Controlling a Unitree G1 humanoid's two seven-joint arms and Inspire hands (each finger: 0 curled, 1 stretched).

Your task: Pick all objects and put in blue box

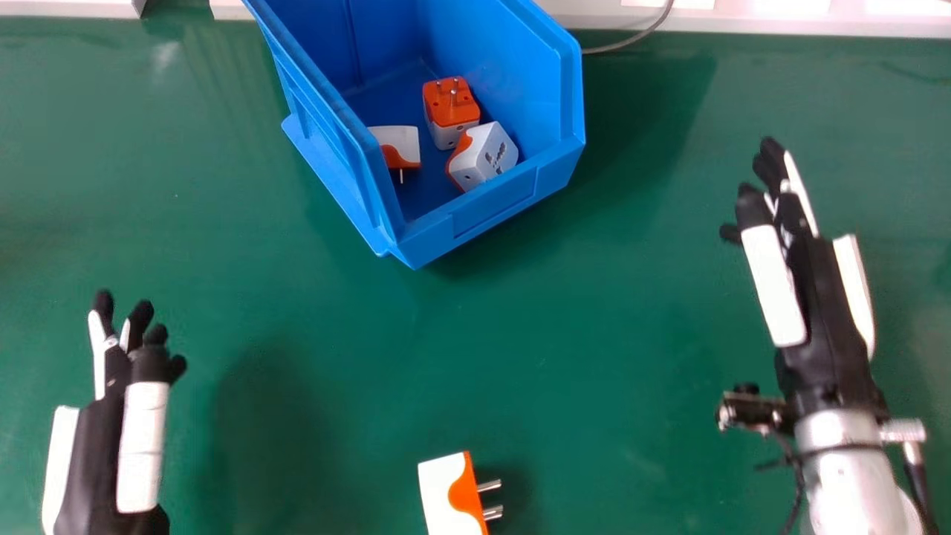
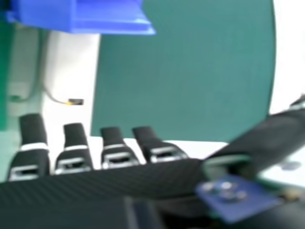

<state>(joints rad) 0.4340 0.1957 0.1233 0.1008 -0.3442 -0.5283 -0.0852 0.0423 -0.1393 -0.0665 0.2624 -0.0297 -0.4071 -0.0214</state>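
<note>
1. Target: 1 plug adapter on the counter, at the head view's bottom edge, between the robot hands; 3 adapters lie inside the blue box.
2. Left hand: wide, empty; judged nearer. Adapter lies to its right, closer to the robot than its fingertips.
3. Right hand: wide, empty, farther off; prongs point toward its side.
4. Long axis: cut off, cannot tell.

Bench: green. Storage bin: plain blue. Plug adapters: white and orange. Left hand, right hand: black and white.
</note>
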